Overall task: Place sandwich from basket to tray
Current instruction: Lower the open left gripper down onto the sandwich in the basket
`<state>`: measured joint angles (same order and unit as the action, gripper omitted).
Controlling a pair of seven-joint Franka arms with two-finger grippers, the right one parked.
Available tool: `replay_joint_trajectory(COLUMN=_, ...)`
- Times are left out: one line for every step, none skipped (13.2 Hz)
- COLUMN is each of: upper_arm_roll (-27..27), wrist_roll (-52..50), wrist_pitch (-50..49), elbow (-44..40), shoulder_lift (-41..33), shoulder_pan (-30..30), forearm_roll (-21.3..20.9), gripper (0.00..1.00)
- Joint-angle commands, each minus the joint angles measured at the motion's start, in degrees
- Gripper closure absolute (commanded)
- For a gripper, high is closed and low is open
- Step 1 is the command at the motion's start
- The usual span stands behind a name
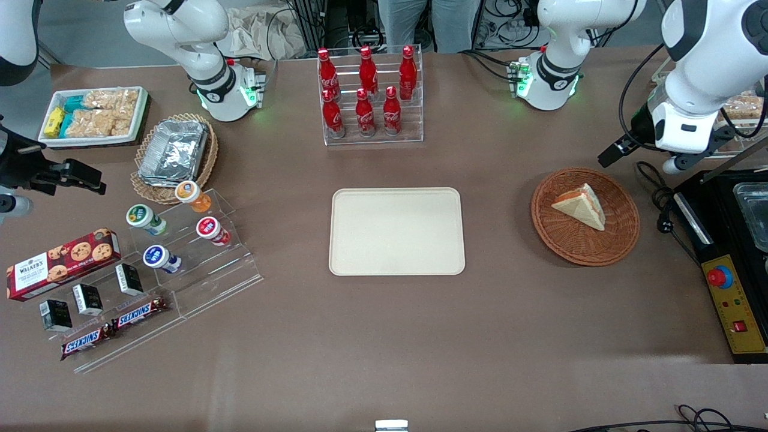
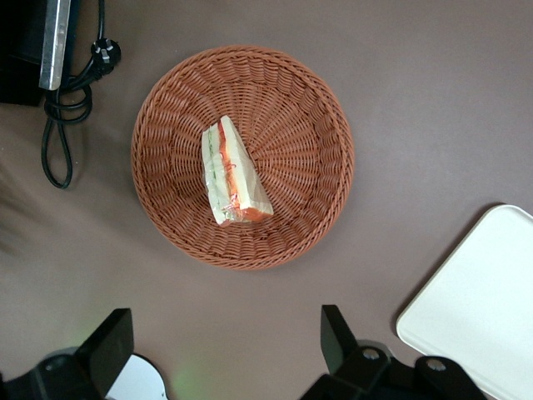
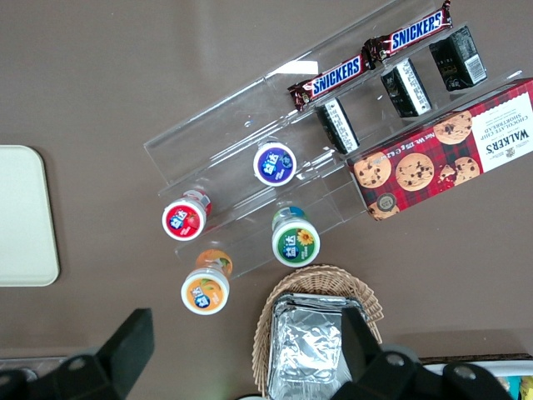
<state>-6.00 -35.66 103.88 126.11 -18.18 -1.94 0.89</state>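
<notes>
Sandwich (image 1: 581, 206) lies in the basket (image 1: 618, 240), a little off centre, resting on the weave and touching nothing else. Wedge shape. In the front view its long axis runs diagonally: the narrow tip points toward the camera and the working arm's end of the table, the broad end toward the tray (image 1: 396, 231) and away from the camera. Pale bread face toward the camera; orange and red filling shows along the upper edge. From the wrist view the sandwich (image 2: 231, 173) sits on its side with the layered cut edge showing: green along one long side, orange-red at the blunt end.

Basket (image 2: 316, 108) stands on the brown table (image 1: 384, 336), well apart from the tray, toward the working arm's end. Tray is bare, flat, near table centre; one rounded corner (image 2: 479, 308) shows in the wrist view.

Gripper (image 2: 226, 350) hangs high above the table, just beside the basket, over bare tabletop. Fingers (image 2: 335, 333) spread wide, nothing between them, clear of sandwich and basket.
</notes>
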Motion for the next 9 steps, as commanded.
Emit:
replay_joint_trajectory(upper_arm_roll=-0.3, wrist_roll=-1.2, wrist_pitch=2.3, elbow=3.3, shoulder_lift=-2.0, shoulder_pan=-0.3, forearm_roll=-1.2, gripper=0.00)
replay_joint_trajectory(upper_arm_roll=-0.2, wrist_roll=-1.2, wrist_pitch=2.6, elbow=3.9, shoulder_lift=-2.0, shoulder_pan=-0.3, forearm_roll=-1.2, gripper=0.00)
replay_joint_trajectory(upper_arm_roll=-0.1, wrist_roll=-1.2, wrist_pitch=2.7, elbow=4.2, shoulder_lift=-2.0, shoulder_pan=-0.4, forearm_roll=-1.2, gripper=0.00)
replay_joint_trajectory(upper_arm_roll=-0.1, wrist_roll=-1.2, wrist_pitch=3.2, elbow=4.6, shoulder_lift=-2.0, shoulder_pan=-0.4, forearm_roll=-1.2, gripper=0.00)
replay_joint_trajectory(upper_arm_roll=0.0, wrist_roll=-1.2, wrist_pitch=3.8, elbow=5.3, shoulder_lift=-2.2, shoulder_pan=-1.3, forearm_roll=-1.2, gripper=0.00)
replay_joint_trajectory(upper_arm_roll=-0.1, wrist_roll=-1.2, wrist_pitch=4.7, elbow=6.2, shoulder_lift=-2.5, shoulder_pan=-2.7, forearm_roll=-1.2, gripper=0.00)
replay_joint_trajectory(upper_arm_roll=-0.1, wrist_roll=-1.2, wrist_pitch=5.6, elbow=7.3, shoulder_lift=-2.9, shoulder_pan=-3.0, forearm_roll=-1.3, gripper=0.00)
replay_joint_trajectory(upper_arm_roll=-0.1, wrist_roll=-1.3, wrist_pitch=6.8, elbow=8.7, shoulder_lift=-3.2, shoulder_pan=-3.0, forearm_roll=-1.3, gripper=0.00)
replay_joint_trajectory(upper_arm_roll=-0.1, wrist_roll=-1.2, wrist_pitch=7.8, elbow=9.9, shoulder_lift=-3.4, shoulder_pan=-3.1, forearm_roll=-1.2, gripper=0.00)
